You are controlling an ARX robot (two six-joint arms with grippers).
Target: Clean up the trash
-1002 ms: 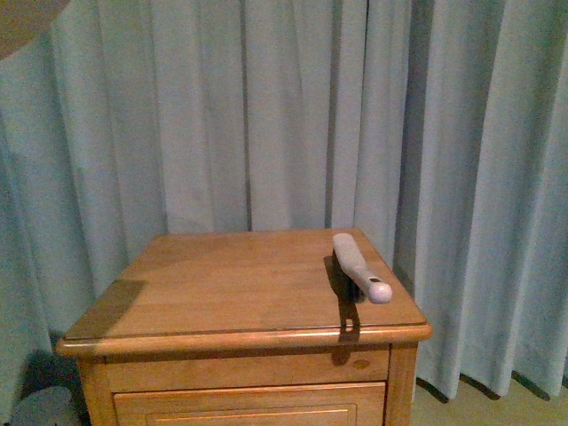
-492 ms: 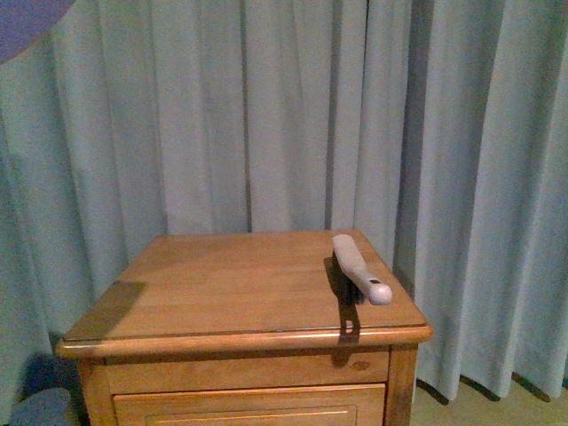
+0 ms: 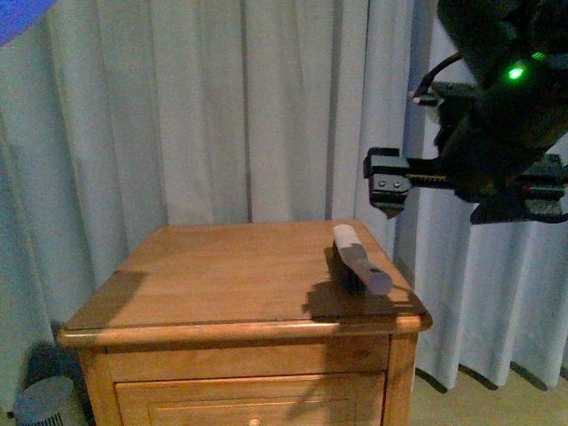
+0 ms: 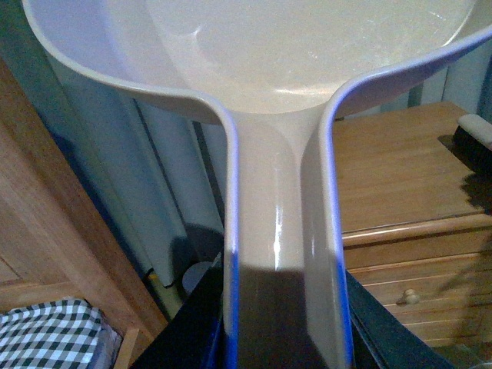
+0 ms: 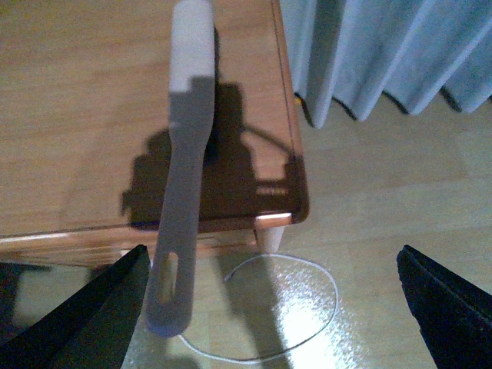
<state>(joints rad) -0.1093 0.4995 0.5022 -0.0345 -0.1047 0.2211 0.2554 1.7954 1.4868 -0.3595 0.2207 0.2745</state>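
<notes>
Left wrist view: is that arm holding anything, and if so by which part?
The left gripper holds the pale plastic dustpan by its long handle, which is clamped between the jaws at the end nearest the camera.

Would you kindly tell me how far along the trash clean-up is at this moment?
Done: the left hand already grips the dustpan by its handle. In hand: the right hand hovers open above the brush on the wooden cabinet. Left: grasping the brush and sweeping; no trash shows in any view.

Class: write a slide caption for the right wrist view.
Open right tool above a brush resting on the wooden cabinet.
</notes>
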